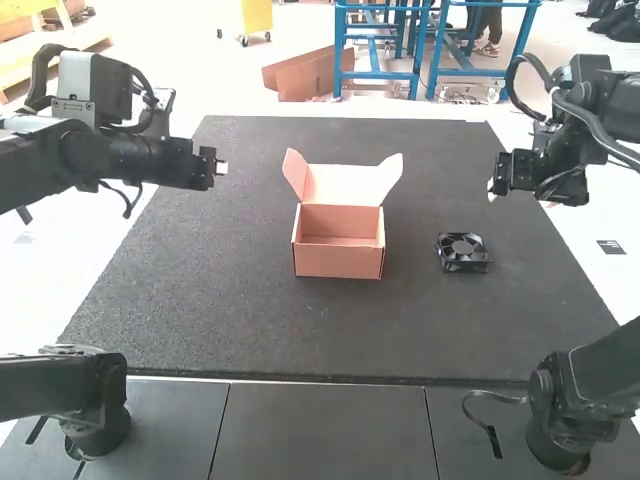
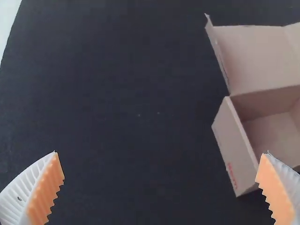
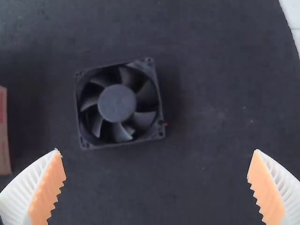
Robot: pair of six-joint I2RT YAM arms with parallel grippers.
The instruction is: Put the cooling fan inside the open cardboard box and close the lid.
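The cooling fan (image 3: 119, 104) lay flat on the black mat (image 1: 200, 290), to the right of the cardboard box (image 1: 338, 240). It was near the box but not touching it. The right gripper (image 3: 156, 152) hung above the fan with its fingers spread wide and nothing between them. The left gripper (image 2: 160, 157) was on the other side of the box, well apart from it. It was also spread wide and empty.

The fan looked light and stiff, with a square black frame of hard plastic. Its blades seemed thin, so I think they could bend or break if a finger pressed on them. The safest hold was probably on two opposite sides of the frame, where the orange pads could grip the flat walls. Because the fan lay flat and low, the fingers would need to come down almost to the mat.

There was open room on every side of the fan, and only the right wall of the box stood close. The box was open at the top. Its lid (image 1: 345, 180) stood up at the back edge, so the way in from above and from the right looked free. The opening seemed wide enough for the fan to go in flat.
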